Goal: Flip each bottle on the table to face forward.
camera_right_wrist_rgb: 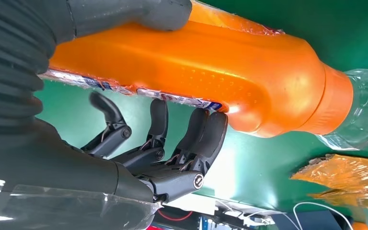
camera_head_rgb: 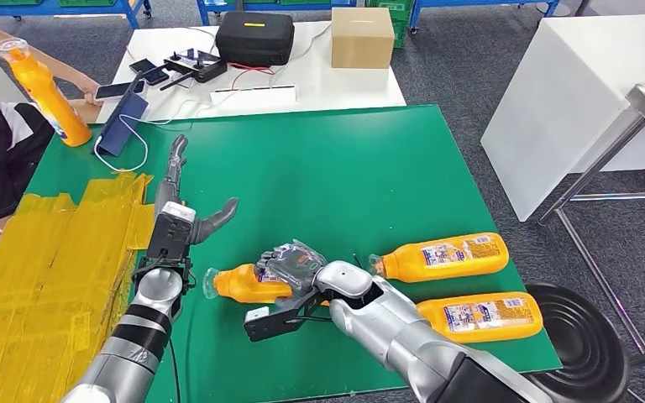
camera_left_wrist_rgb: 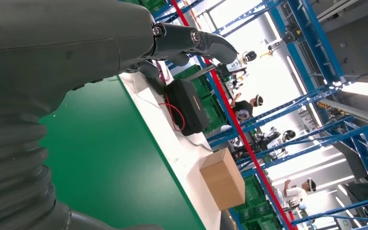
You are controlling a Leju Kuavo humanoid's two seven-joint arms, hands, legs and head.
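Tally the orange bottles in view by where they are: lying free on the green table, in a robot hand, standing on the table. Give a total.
Orange plastic bottles lying free on the green table: 2
Orange bottle gripped by the robot's right hand: 1
Orange bottle standing on the table: 1
Total: 4

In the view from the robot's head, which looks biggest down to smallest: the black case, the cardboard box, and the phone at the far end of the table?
1. Black case, looks largest.
2. Cardboard box, somewhat narrower.
3. Phone, clearly smallest.

All three lie about equally far away, so the order is fairly safe.
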